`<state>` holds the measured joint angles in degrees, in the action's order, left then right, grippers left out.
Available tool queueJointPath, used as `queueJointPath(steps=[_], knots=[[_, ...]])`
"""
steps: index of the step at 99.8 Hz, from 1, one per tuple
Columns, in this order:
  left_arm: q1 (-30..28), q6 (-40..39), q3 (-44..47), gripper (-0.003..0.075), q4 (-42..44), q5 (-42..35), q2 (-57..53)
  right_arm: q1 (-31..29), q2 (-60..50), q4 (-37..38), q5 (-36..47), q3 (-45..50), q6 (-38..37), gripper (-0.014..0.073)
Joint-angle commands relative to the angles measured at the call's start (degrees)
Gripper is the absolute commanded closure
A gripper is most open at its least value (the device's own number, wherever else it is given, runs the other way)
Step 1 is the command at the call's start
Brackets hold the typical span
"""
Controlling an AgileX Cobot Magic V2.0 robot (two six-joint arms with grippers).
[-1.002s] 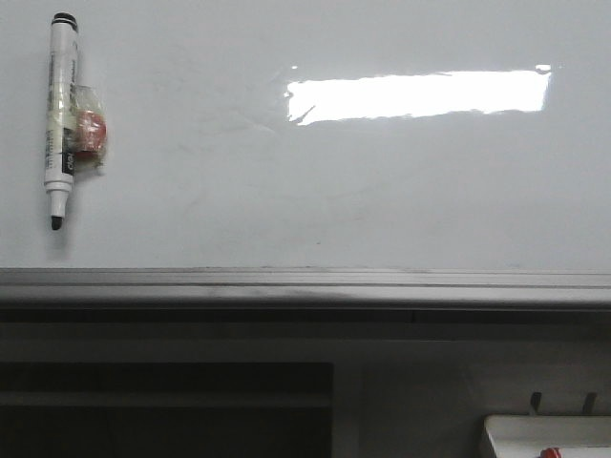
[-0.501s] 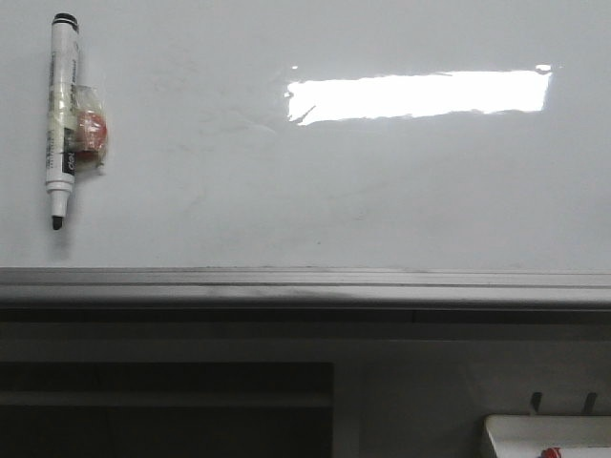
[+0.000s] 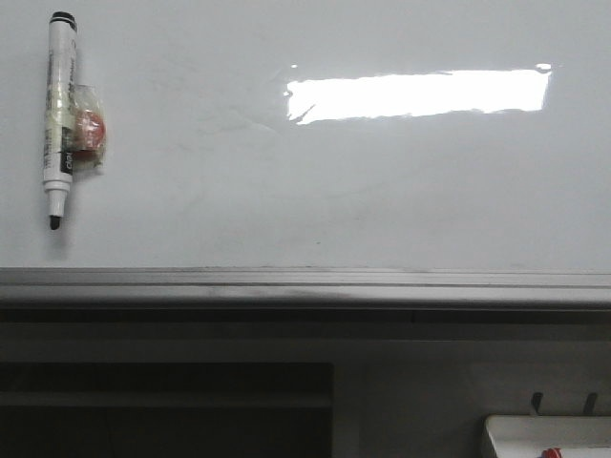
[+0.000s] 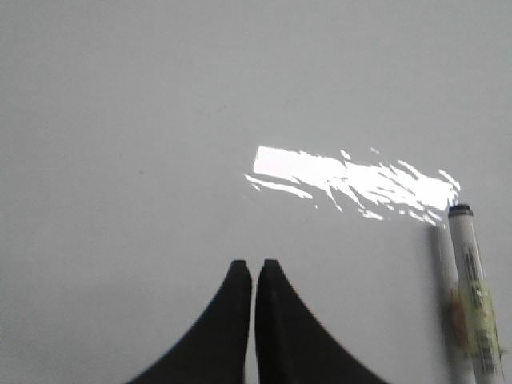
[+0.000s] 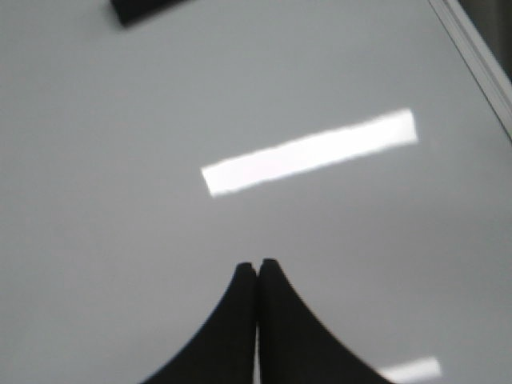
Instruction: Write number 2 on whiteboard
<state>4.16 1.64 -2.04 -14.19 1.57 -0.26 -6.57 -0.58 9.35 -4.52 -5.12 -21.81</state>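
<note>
Nearest me, both black claws, left (image 4: 253,268) and right (image 5: 257,268), sit pressed together holding nothing over the glossy white whiteboard (image 3: 334,181); beyond its grey metal bottom rail (image 3: 305,284), wide bare surface; the black-tipped white marker (image 3: 59,114) lies far left, no numeral visible

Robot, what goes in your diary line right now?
glossy white whiteboard: blank | black-tipped white marker: untouched | left gripper: shut, empty | right gripper: shut, empty

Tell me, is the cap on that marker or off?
Off. In the front view the marker lies on the whiteboard with its dark tip bare at the lower end; no loose cap shows in any view.
</note>
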Motion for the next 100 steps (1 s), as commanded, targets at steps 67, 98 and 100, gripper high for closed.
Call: queueJointPath(steps=[67, 98, 100], knots=[[0.2, -0.3, -17.7, 0.0305, 1.7, 7.2, 11.2, 1.3, 10.7, 2.1, -24.9, -20.0, 8.6, 0.0654], [0.2, -0.1, -13.3, 0.0314, 0.6, -7.7, 21.2, 7.7, 10.7, 2.1, -15.9, -12.9, 8.6, 0.0654], [0.2, -0.1, -13.3, 0.0314, 0.8, -8.3, 21.7, 7.7, 10.7, 2.1, -15.8, -12.9, 8.6, 0.0654]])
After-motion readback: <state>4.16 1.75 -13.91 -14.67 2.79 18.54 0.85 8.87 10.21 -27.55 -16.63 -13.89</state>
